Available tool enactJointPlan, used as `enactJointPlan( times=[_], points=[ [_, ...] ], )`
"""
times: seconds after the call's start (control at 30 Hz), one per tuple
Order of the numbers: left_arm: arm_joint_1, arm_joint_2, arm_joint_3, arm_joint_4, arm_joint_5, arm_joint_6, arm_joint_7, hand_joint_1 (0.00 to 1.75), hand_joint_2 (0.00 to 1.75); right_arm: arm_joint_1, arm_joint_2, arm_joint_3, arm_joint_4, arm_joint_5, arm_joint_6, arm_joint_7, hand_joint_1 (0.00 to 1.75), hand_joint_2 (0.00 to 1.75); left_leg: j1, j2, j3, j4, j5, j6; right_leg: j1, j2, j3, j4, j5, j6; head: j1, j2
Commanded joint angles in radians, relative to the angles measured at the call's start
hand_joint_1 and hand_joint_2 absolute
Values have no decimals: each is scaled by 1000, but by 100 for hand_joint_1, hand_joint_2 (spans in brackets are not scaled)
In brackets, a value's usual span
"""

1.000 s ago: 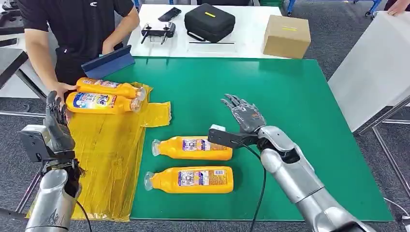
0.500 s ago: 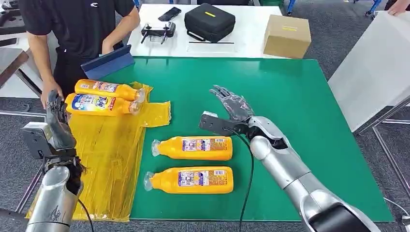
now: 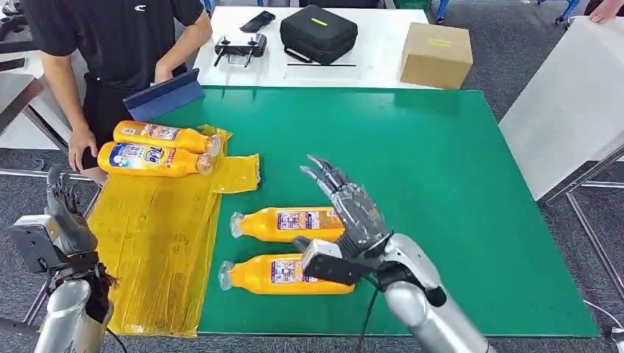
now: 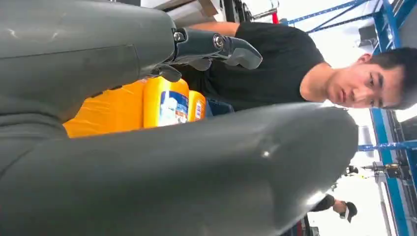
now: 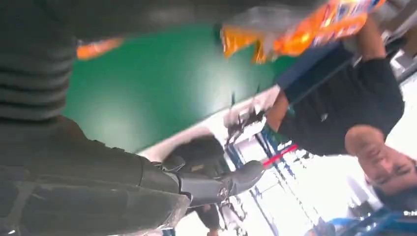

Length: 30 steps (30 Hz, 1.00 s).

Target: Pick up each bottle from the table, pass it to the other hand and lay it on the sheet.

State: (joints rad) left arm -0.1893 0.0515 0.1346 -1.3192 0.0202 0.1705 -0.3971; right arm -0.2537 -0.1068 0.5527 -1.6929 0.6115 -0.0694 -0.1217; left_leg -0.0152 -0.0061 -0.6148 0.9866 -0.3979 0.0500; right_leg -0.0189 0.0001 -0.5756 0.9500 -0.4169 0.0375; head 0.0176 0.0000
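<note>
R hand (image 3: 352, 213): fingers spread, empty, poised over 2 bottles on the green mat (image 3: 456, 184); prob. lining up a pick.
L hand (image 3: 62, 213): raised beside yellow sheet (image 3: 158, 235), holds nothing; finger state can't tell. No handover under way.
Near bottle (image 3: 276, 273): lying flat, unpicked.
Far bottle (image 3: 283, 224): same, just beside.
Sheet: 2 bottles (image 3: 151, 148) laid at far end.
Obstacles: person's hand (image 3: 81, 147) near sheet edge.

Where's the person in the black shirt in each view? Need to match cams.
Head view: person at top left, behind the yellow sheet.
Left wrist view: person upper right, beyond the bottles.
Right wrist view: person at right, blurred.
Shared landmark: the two bottles on the sheet.
</note>
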Motion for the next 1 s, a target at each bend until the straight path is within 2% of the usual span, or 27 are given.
enactJointPlan(
  times=[0.03, 0.17, 0.4, 0.63, 0.7, 0.73, 1.0],
  points=[
    [2, -10, 47, -1, -2, 0, 5, 0, 0, 75, -35, 56, -109, -1, 13, 10, 0, 0, 0, 0, 4, 0, -2, -4, 0, 0, 4, 0, -2, -2, 0, 0],
    [4, -12, 66, 10, 4, 2, 7, 0, 0, 87, -43, 73, -102, -47, 71, 9, 0, 0, 1, 0, 3, 0, -1, -3, 0, 0, 3, -1, -1, -2, 0, 0],
    [17, -11, 88, 22, 20, -2, 5, 0, 0, 115, -51, 85, -77, -39, 74, 25, 0, 0, 0, 0, 4, -1, -1, -2, 0, 0, 4, -1, -1, -2, 0, 0],
    [48, -42, 138, -25, 17, -21, 24, 0, 0, 121, -45, 105, -54, 241, 81, 216, 0, 0, 1, 2, 6, -1, -2, -4, 1, 2, 6, -1, -1, -2, 0, 0],
    [39, -56, 144, -28, 3, -25, 32, 0, 0, 149, -49, 92, -43, 283, 81, 236, 0, 0, 0, 1, 3, -1, -1, -2, 0, 0, 3, -1, 0, -2, 0, 0],
    [38, -62, 150, -30, -5, -26, 35, 0, 0, 172, -47, 77, -34, 311, 70, 233, 0, 175, 1, 0, 5, -1, -1, -3, 0, -1, 5, -1, -1, -2, 0, 0],
    [73, -47, 161, -55, -2, -29, 33, 0, 0, 222, -33, 51, -20, 356, 69, 219, 0, 175, 1, 1, 4, -1, -1, -2, 0, 1, 4, -2, -1, -2, 0, 0]
  ],
)
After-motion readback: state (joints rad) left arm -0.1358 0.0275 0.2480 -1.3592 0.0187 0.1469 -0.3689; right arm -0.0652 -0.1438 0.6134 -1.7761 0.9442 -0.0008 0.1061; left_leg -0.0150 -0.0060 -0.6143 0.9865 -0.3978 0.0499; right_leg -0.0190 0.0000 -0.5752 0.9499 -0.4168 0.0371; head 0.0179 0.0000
